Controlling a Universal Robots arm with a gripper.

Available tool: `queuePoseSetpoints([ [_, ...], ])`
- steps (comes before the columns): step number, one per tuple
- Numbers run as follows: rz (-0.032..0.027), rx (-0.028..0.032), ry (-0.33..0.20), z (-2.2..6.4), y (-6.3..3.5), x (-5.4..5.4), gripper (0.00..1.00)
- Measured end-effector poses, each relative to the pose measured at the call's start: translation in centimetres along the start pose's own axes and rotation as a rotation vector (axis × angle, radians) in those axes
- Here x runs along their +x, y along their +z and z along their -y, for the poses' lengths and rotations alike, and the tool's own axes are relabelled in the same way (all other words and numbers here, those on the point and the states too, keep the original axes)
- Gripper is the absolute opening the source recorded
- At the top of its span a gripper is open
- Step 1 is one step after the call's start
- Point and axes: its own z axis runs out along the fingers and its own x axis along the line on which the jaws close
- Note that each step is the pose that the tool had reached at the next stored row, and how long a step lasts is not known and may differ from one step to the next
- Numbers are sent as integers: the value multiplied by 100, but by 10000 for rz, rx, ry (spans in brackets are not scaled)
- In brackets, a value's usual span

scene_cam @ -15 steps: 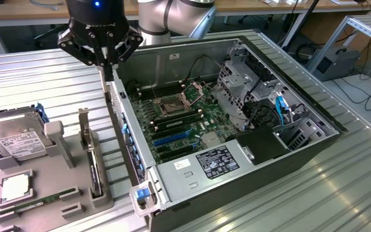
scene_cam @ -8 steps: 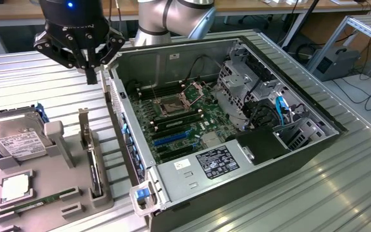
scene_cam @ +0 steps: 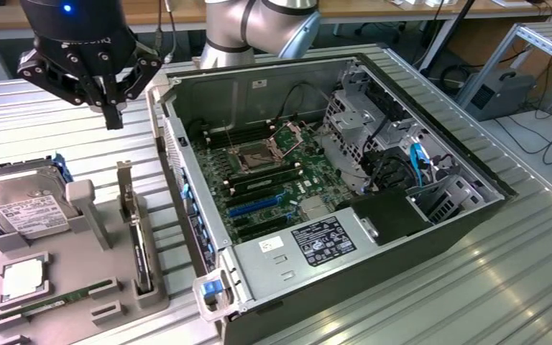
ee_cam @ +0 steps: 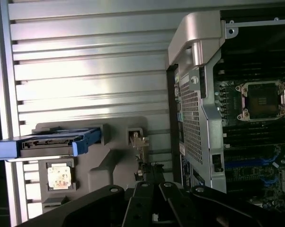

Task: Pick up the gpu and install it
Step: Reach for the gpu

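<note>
Status: pick not yet made, install not started.

- The gpu (scene_cam: 138, 228) stands on edge in its slot of the grey holder (scene_cam: 84, 287), on the holder's side nearest the open computer case (scene_cam: 372, 287). Its pale bracket (scene_cam: 123, 188) points up at the end of the holder away from the RAM stick (scene_cam: 51, 302). Nothing touches the card.
- The case stands just beside the holder. The blue expansion slots (scene_cam: 256, 208) on its motherboard look unoccupied, so seating the card is all left to do.
- The hard drive (scene_cam: 26, 208) sits in the holder, on the far side of the gpu from the case.

Arm pose: the gripper (scene_cam: 113, 108) hangs pointing down, well above the holder. In the wrist view the gripper (ee_cam: 151, 189) lines up roughly with the gpu's bracket end (ee_cam: 140, 146).

The fingers look drawn together to a point, with nothing held between them.
</note>
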Motion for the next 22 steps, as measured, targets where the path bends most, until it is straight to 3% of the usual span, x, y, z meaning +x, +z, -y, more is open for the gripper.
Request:
queuePoseSetpoints([
  [12,0,0,0,1,0,8,11],
  [18,0,0,0,98,-4,2,11],
  [22,0,0,0,235,-10,-8,11],
])
